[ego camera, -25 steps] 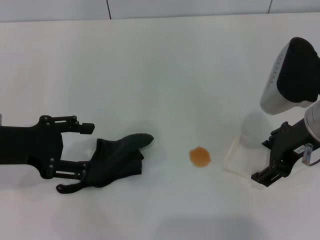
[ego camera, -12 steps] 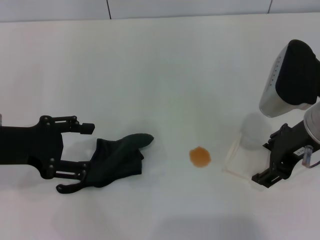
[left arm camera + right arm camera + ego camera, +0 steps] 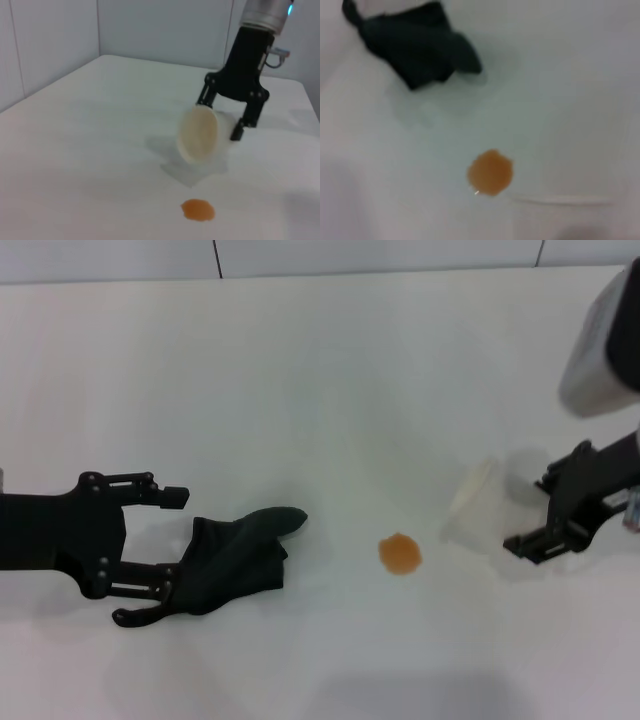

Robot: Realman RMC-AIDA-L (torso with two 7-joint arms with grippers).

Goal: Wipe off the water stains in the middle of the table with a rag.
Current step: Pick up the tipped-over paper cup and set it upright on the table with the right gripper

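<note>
The worktop (image 3: 330, 370) carries one round orange-brown water stain (image 3: 400, 554), lying toward the near edge and slightly right of centre. The rag (image 3: 232, 558), dark and wrinkled with its pointed tip aimed at the stain, lies flat toward the left side, well apart from the stain. The left pincer (image 3: 160, 555) hovers above the worktop at the left edge with its fingers spread wide near the rag's rear end; both stand clear of the cloth, so nothing is gripped. The right pincer (image 3: 560, 510), near the right edge, is clenched on a translucent plastic cup (image 3: 478, 506), which is tilted with its mouth toward the stain. Judged status: wiping has not begun, and the rag is not yet secured. Risks: if the left pincer closes on only the edge of the cloth, the rag may slip free or bunch when dragged, leaving the stain smeared rather than absorbed. A shallow pass could push the liquid outward. The tilted cup near the stain could drip further liquid or obstruct the wiping path if it is not withdrawn.
</note>
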